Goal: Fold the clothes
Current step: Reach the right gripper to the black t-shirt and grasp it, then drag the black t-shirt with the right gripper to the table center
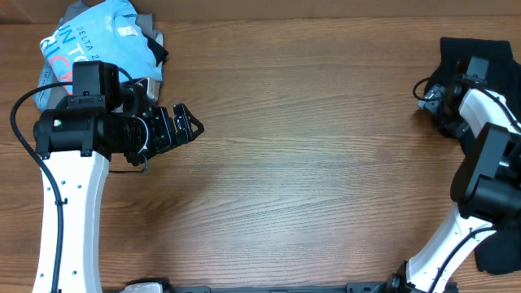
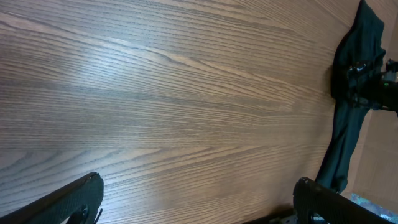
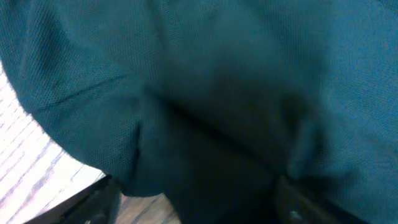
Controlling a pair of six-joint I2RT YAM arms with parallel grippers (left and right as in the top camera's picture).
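The black T-shirt (image 1: 491,49) lies bunched at the far right edge of the table. It also shows in the left wrist view (image 2: 346,134) as a dark strip at the right. In the right wrist view its dark fabric (image 3: 205,81) fills nearly the whole frame. My right gripper (image 1: 440,102) is down on the shirt. Its fingers (image 3: 193,208) stand wide apart with fabric bulging between them. My left gripper (image 1: 186,126) hovers over bare wood at the left, open and empty, with both fingertips (image 2: 196,202) at the bottom of its view.
A light blue printed shirt (image 1: 98,41) lies crumpled at the far left corner, behind the left arm, on a grey garment (image 1: 77,10). A dark shape (image 1: 498,252) sits at the near right edge. The wooden table (image 1: 309,163) is bare between the arms.
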